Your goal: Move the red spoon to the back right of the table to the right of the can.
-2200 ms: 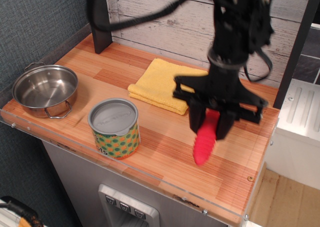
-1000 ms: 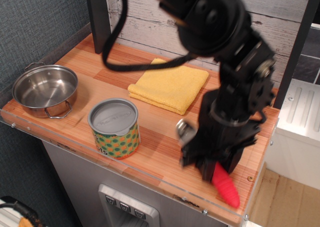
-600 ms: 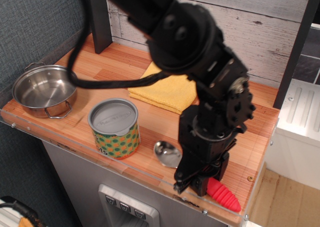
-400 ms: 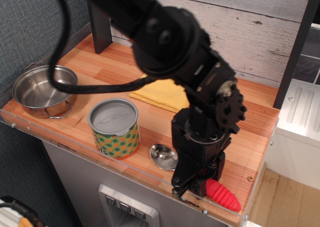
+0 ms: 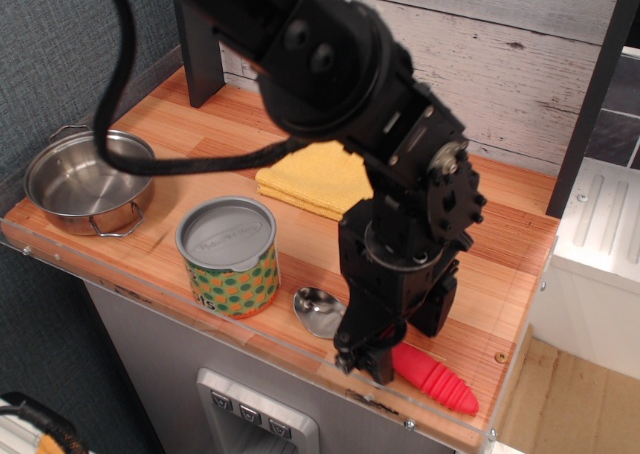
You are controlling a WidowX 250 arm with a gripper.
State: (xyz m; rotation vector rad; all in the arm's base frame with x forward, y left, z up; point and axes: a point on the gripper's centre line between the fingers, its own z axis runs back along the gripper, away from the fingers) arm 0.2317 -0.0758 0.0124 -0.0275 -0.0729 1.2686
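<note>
the black robot hand (image 5: pixel 372 352) is down at the near edge of the orange-brown striped wooden worktop (image 5: pixel 230 139), its dark fingers pointing down at the planks just inside the clear acrylic rim (image 5: pixel 150 292). the red spoon with the shiny silver bowl and thick ribbed red plastic handle (image 5: pixel 432 376) lies flat on the worktop, passing underneath the hand: the silver bowl shows on the left of the fingers, the red handle sticks out on the right toward the near right corner, and the neck between them is hidden behind the hand. the fingers stand on either side of that hidden stretch, but the dark body of the hand covers the tips, so i cannot tell how far apart they are or whether they grip the spoon at all.

the spoon's bowl is near the short can with the flat grey lid and the yellow label of green and orange dots (image 5: pixel 228 256), on the side of the can toward the right of the view, with a strip of bare wood between them. the can stands upright close to the near edge. well apart from it, at the left end of the worktop, sits a round steel pot with two wire handles (image 5: pixel 90 181), open side up. a folded yellow cloth (image 5: pixel 308 179) lies further back in the middle, its right part covered by the bulky black arm (image 5: pixel 330 64) that reaches in from the upper left. behind the worktop runs a wall of whitewashed boards (image 5: pixel 500 64).
</note>
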